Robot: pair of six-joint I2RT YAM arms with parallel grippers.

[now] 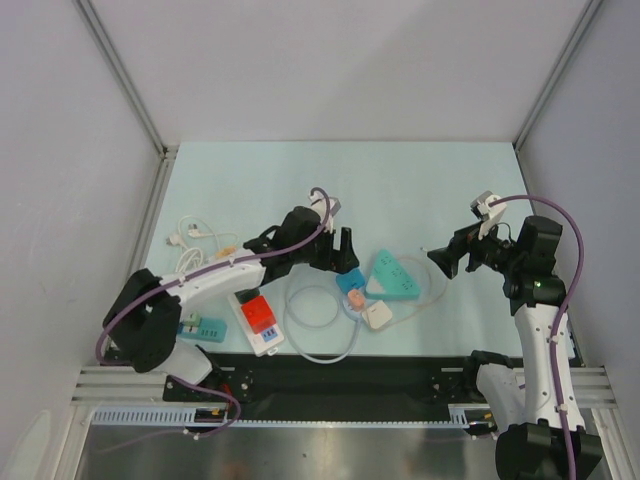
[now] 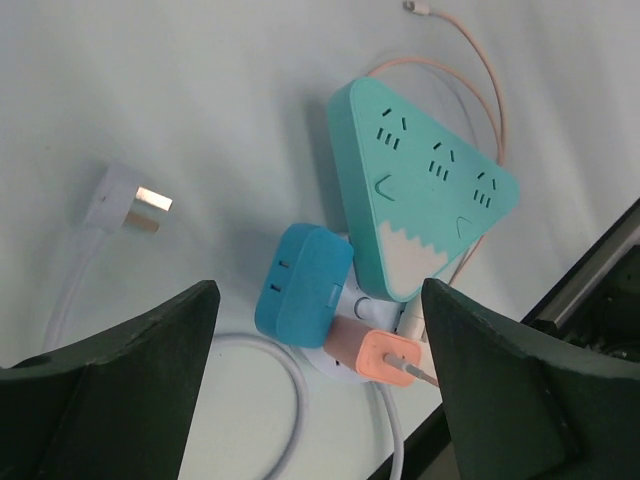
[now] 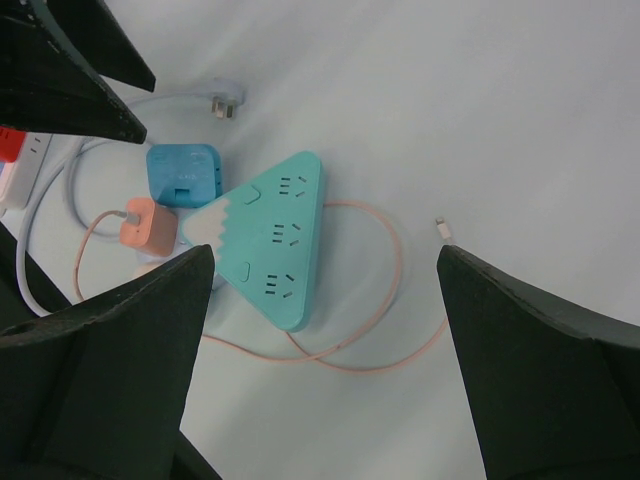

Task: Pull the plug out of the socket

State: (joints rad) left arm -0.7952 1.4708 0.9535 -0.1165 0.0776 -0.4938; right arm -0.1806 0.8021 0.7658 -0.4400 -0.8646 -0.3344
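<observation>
Pale green table [image 1: 420, 180] under both arms, and the teal triangular power strip [image 1: 392, 275] is the marker. Right gripper [image 1: 447, 260] hangs right of the strip, jaws wide, holding nothing. Left gripper [image 1: 335, 252] hovers left of it, jaws spread and empty, straddling the work. Just beside the strip's left edge sit 2 plugs: the blue plug [image 2: 300, 285] and, nearer the table's front edge, the orange charger [image 2: 385, 358], with the white socket [image 2: 352, 298] peeking out between them. I'd say blue is the target. To do it well: drop straight, pinch its flat sides squarely, let the right pin the socket, then pull along the prongs, no twisting.
</observation>
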